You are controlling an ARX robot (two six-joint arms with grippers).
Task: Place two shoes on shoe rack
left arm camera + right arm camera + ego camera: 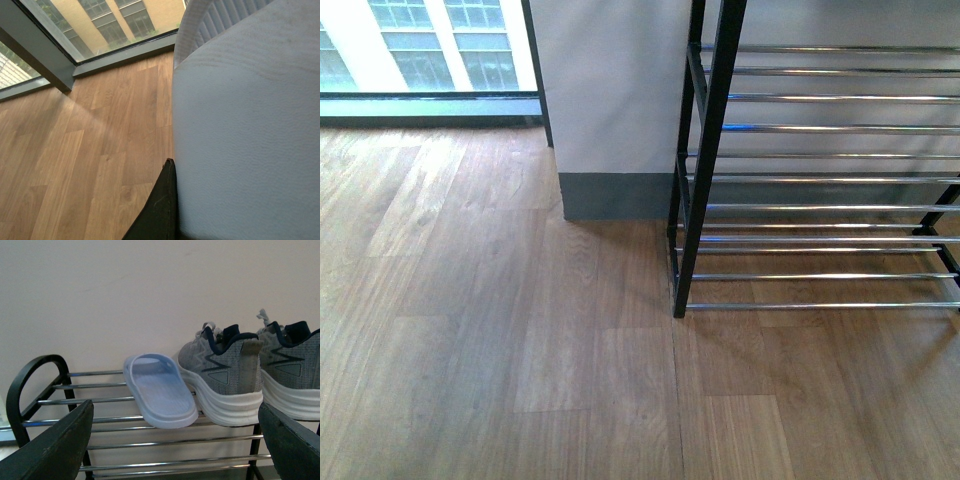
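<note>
The right gripper [175,440] has its jaws spread wide, holding nothing, facing the shoe rack [35,390]. Both shoes [222,375] sit on its top bars beside a pale blue slipper [157,395]. They look light, soft-knit, firm-soled; the heel collar suits gripping. The left gripper is shut.

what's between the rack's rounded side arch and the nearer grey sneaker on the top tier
In the right wrist view, a pale blue slide sandal lies on the bars between the black arch and the nearer sneaker, right beside the shoe; bare chrome bars fill the remainder.
</note>
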